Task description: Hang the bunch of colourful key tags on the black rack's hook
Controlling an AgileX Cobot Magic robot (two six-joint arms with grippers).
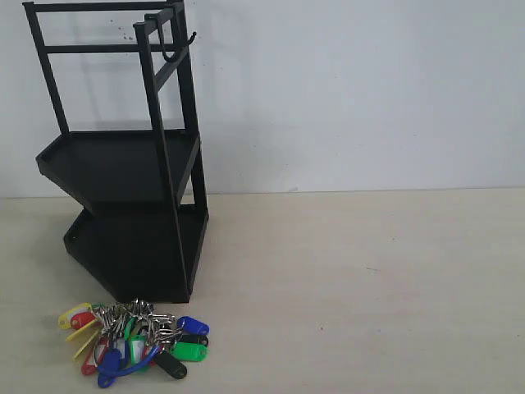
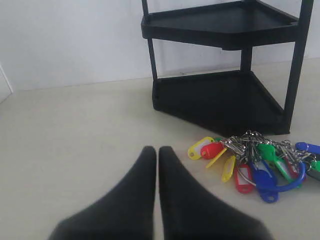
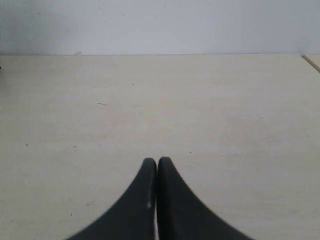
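Observation:
The colourful key tag bunch [image 1: 135,341] lies on the table just in front of the black rack [image 1: 123,164], its blue loop at the near side. In the left wrist view the colourful key tag bunch [image 2: 255,162] lies beside the rack's lower tray [image 2: 220,100]. The hook [image 1: 182,43] hangs from the rack's top crossbar, its tip upturned and empty. My left gripper [image 2: 157,150] is shut with nothing in it, a short way from the bunch. Over bare table, my right gripper [image 3: 157,161] is shut and empty. Neither gripper shows in the exterior view.
A white wall [image 1: 353,90] stands behind the wooden table [image 1: 361,287]. The rack occupies the left of the table. A table edge [image 3: 311,62] shows at the far corner in the right wrist view.

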